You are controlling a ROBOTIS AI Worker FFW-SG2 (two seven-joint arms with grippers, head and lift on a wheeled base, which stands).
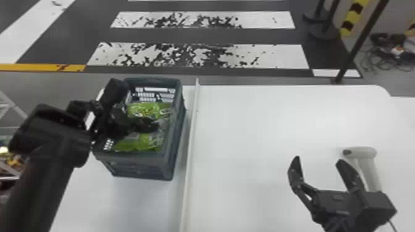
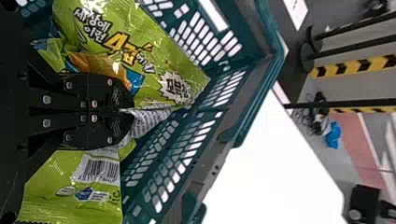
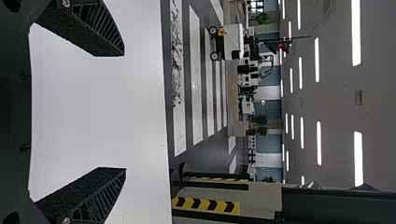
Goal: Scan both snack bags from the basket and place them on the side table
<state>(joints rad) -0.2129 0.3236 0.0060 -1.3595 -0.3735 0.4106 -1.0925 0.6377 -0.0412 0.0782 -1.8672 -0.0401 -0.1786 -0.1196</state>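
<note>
Glossy green plastic snack bags (image 2: 173, 70) lie around left claw (image 1: 153, 125) in teal plastic basket (image 1: 136, 162) | it clamps one's crinkled edge | lettering, white barcode label (image 2: 96, 169) flank it | right claw (image 1: 318, 160) gapes

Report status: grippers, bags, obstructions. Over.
Left gripper shut on snack bag, inside basket. Right gripper open, empty. Basket walls surround bag.
</note>
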